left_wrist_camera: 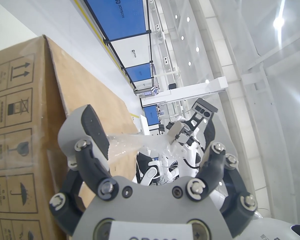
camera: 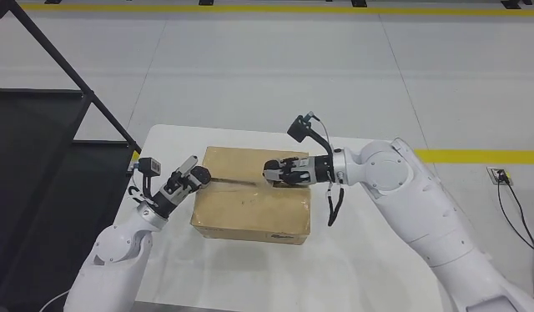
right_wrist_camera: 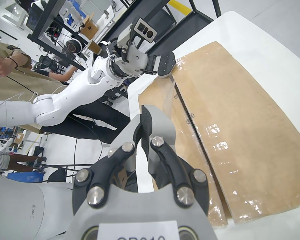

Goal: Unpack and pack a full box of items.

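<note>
A closed brown cardboard box (camera: 250, 203) lies on the white table (camera: 359, 254). Its top seam (right_wrist_camera: 190, 118) runs lengthwise. My right gripper (camera: 274, 172) hovers over the middle of the box top (right_wrist_camera: 227, 113). This gripper (right_wrist_camera: 143, 118) is shut on a strip of clear tape (right_wrist_camera: 168, 93) lifted off the seam. The tape (left_wrist_camera: 130, 142) stretches from the box's left end to the right gripper (left_wrist_camera: 176, 132). At that left end my left gripper (camera: 193, 177) is open (left_wrist_camera: 150, 121), with one finger pad (left_wrist_camera: 93, 128) resting on the box's top edge (left_wrist_camera: 20, 101).
A black metal rack (camera: 50, 62) with a dark shelf (camera: 42, 170) stands just left of the table. Bare table surface (right_wrist_camera: 265, 41) lies beyond the box and in front of it.
</note>
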Robot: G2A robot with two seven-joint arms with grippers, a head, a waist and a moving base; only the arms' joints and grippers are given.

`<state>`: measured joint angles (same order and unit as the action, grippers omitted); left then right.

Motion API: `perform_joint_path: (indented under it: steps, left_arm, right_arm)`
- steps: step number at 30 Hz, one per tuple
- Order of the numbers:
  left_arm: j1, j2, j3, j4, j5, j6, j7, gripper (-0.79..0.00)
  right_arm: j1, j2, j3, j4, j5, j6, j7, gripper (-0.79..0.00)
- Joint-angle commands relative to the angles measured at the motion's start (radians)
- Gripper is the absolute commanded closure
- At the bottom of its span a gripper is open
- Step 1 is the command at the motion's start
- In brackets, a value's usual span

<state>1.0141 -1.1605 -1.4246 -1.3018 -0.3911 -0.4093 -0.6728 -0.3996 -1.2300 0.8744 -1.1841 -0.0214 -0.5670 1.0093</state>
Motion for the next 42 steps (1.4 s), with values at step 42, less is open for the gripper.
perform_joint_path:
  steps: [42]
  left_arm:
    - [-0.016,-0.005,0.04,0.017,0.026,0.02,0.003,-0.785]
  right_arm:
    - [0.02,-0.007,-0.063,0.04,-0.267,0.38,-0.003,0.0]
